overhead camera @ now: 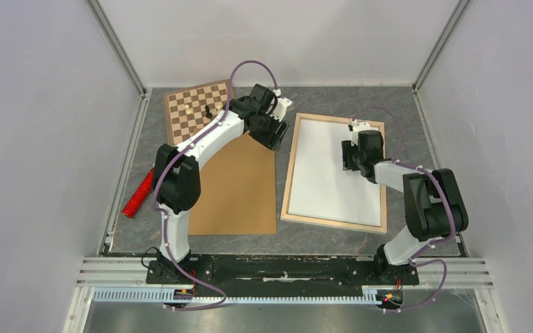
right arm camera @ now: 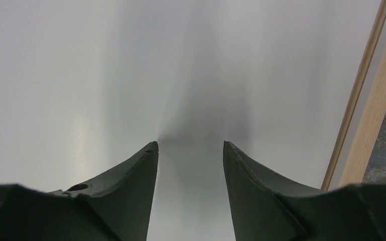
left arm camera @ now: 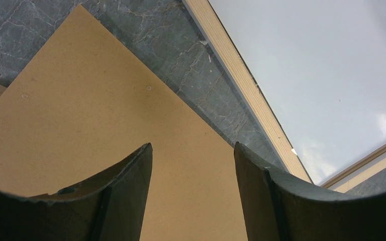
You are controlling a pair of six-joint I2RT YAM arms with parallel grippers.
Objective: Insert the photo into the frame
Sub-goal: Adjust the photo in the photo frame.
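Photo [overhead camera: 333, 173] lies flat inside the frame [overhead camera: 333, 224], plain white side up, printed side not visible. Wooden bars show on all four sides w/ only a thin gap, so I judge it seated, or v. close to it. Frame sits right of centre on the surface [overhead camera: 333, 243], tilted a bit, just beside the brown backing board [overhead camera: 239, 187] but not touching it. My right hand [right arm camera: 191, 145] is over the far part of the white sheet w/ fingers spread and nothing between them. Tips look v. near the sheet w/ a shadow under them, but can't tell if they actually touch. My left hand [left arm camera: 193, 148] is also spread and empty, hovering over the far right corner of the backing board, w/ the frame's bar in view next to it. Progress: the main step looks done, pending maybe a press flat or a corner check. Board isn't on the frame, so closing the back would be left if that's wanted, tho the task doesn't ask for it. Counts: 1 photo, 1 frame, 1 backing board, 1 chessboard [overhead camera: 194, 107] at far left w/ a few chess pieces [overhead camera: 208, 111] on it (light and dark), 1 red item [overhead camera: 137, 194] at the left edge (can't tell what it is), 2 arms.
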